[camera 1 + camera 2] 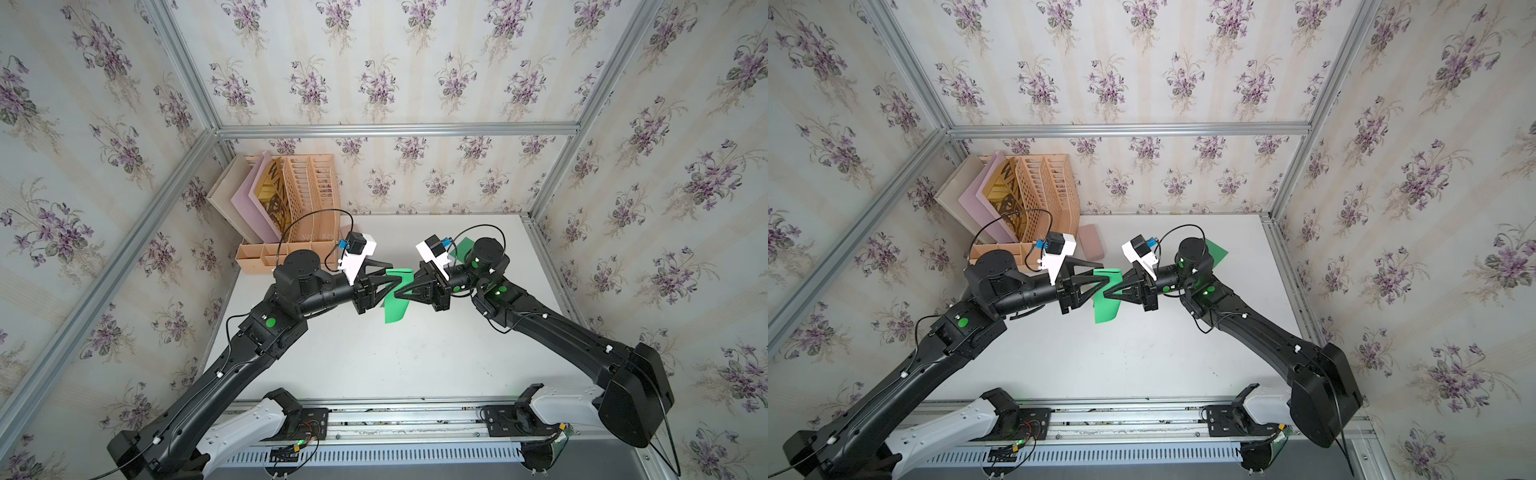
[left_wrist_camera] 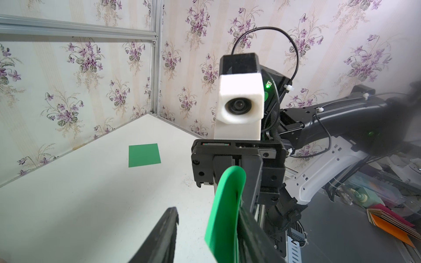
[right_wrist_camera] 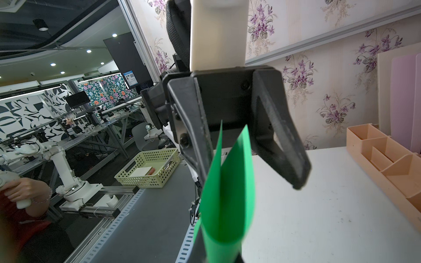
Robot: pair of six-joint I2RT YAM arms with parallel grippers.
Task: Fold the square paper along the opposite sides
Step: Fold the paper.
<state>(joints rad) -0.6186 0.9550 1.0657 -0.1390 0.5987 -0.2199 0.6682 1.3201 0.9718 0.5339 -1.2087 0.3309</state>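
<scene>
Two sets of jaws meet tip to tip above the middle of the bench (image 1: 374, 365), with the green square paper (image 1: 395, 307) hanging in the air between them and off the surface in both top views (image 1: 1105, 309). The right jaws are clamped shut on the paper. In the right wrist view the sheet (image 3: 227, 193) comes up from them bent over on itself, both free edges pointing at the left jaws. The left jaws stand apart with those edges in the gap: one finger (image 3: 193, 136) is right against the paper, the other finger (image 3: 280, 141) is clear of it. In the left wrist view the paper (image 2: 224, 216) shows as a rounded loop, not pressed flat. A second green sheet (image 2: 144, 155) lies flat near the far right corner, well apart. A peach file rack (image 1: 299, 199) stands at the far left corner.
</scene>
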